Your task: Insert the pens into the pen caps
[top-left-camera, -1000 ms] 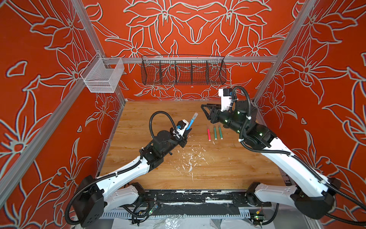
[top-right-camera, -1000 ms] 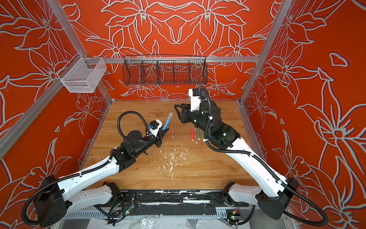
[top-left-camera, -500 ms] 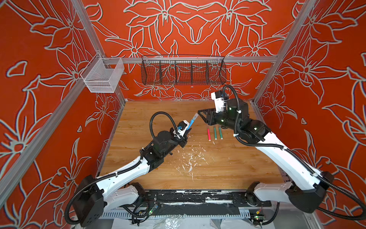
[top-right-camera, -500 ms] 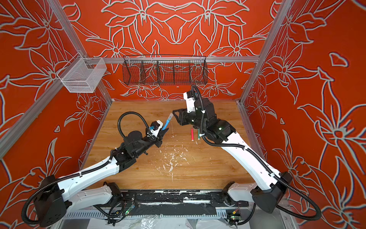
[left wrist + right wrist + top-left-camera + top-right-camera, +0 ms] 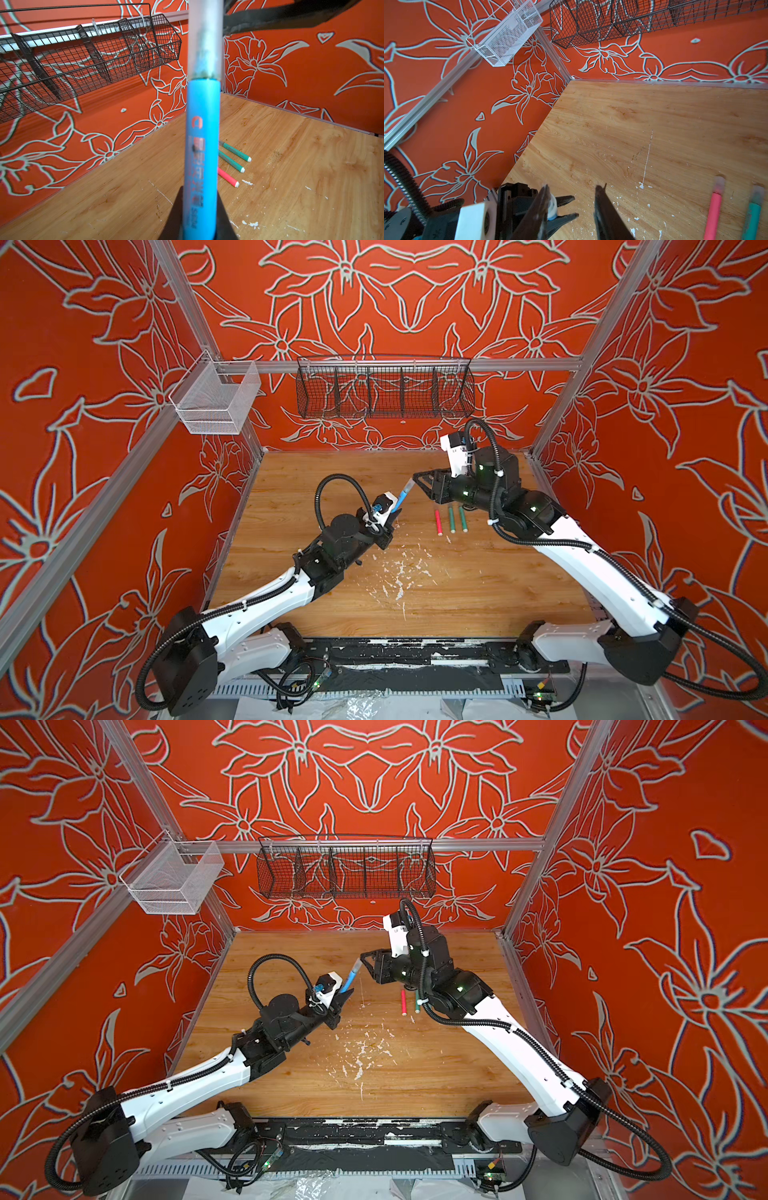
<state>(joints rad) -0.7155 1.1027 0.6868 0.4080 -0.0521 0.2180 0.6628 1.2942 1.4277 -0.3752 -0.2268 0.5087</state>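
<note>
Blue pen (image 5: 401, 502) stuck up at a tilt from the left gripper (image 5: 394, 515), which was clamped on its lower barrel. A cap (image 5: 205, 41) sat on its upper end. Right gripper (image 5: 417, 482) hovered just beside that cap, jaws apart and holding nothing. Red pen (image 5: 438, 522) and two green pens (image 5: 451, 519) lay side by side on the table (image 5: 457, 593), near the right gripper.

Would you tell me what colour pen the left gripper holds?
Light blue pen, clearest in the left wrist view.
</note>
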